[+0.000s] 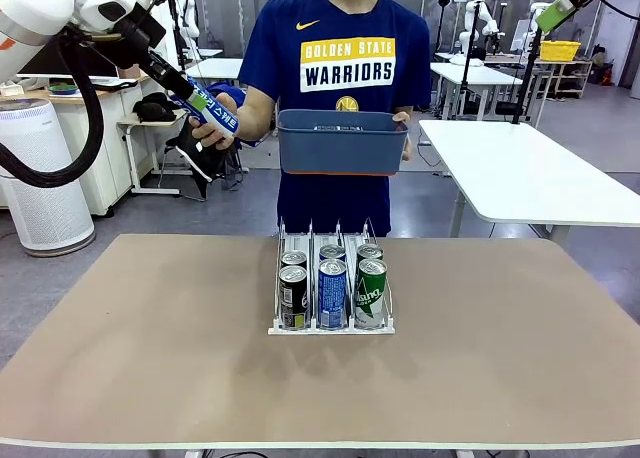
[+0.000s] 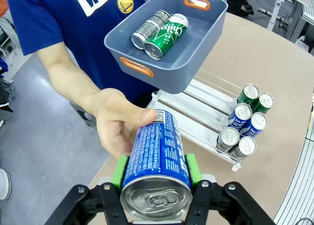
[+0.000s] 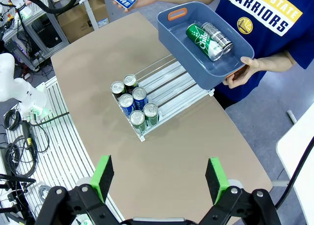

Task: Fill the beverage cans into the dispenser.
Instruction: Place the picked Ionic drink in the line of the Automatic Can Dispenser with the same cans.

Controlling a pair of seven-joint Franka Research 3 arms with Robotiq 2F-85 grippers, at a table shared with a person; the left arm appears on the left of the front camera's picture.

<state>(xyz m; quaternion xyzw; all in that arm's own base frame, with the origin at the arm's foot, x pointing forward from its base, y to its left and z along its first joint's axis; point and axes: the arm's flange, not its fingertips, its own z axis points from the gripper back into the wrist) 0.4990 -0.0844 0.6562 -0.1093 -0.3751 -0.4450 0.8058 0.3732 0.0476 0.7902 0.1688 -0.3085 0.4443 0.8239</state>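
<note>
Left tool point(image 2: 156, 169) is clamped tight on a blue-and-white can point(image 2: 154, 146), which is also gripped by the person's hand point(image 2: 115, 122), in mid-air near the blue bin point(image 2: 206, 36). Right tool point(image 3: 159, 178) is spread wide, nothing held. Six cans point(image 1: 332, 293) are lined up at the dispenser's point(image 1: 330, 330) front.

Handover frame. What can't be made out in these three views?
Front view: contents of the blue bin; its near wall hides them.
Front view: labels of the back-row cans in the dispenser; the front cans cover them.
Left wrist view: far end of the blue can in the left gripper; the person's hand covers it.
</note>
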